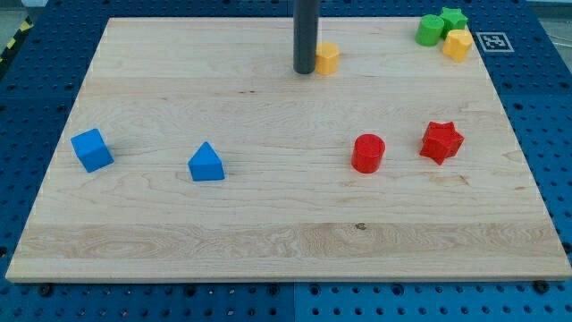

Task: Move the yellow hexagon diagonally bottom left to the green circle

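Board: pale wooden table top point(268, 224) with visible grain, lying on a blue perforated base point(554, 134).
Rod: dark, smooth, straight; no claw on it to open or close. My tip point(304, 71) sits just left of the yellow hexagon point(328, 57), apparently touching it.
Top-right cluster: green circle point(429, 30), green star point(453, 18), second yellow block point(458, 44), all touching.
Right side: red star point(441, 141), red cylinder point(367, 153), near each other.
Left side: blue cube point(92, 149), blue triangle point(206, 163), well apart.

my tip point(305, 71) beside yellow hexagon point(327, 57)
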You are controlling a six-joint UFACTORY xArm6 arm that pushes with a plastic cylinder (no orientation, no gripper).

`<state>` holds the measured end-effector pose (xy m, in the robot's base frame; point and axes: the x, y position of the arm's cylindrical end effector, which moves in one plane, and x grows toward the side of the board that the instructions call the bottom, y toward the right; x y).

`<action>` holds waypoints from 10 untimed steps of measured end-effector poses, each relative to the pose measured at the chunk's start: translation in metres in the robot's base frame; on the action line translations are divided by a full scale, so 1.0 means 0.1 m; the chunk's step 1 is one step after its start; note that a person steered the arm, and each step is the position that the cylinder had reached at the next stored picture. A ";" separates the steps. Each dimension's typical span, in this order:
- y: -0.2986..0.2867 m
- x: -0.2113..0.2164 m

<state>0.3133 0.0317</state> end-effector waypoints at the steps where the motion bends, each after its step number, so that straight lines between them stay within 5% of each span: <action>1: 0.04 0.00; 4: 0.38 -0.04; 6: 0.05 -0.16; 10: 0.78 -0.17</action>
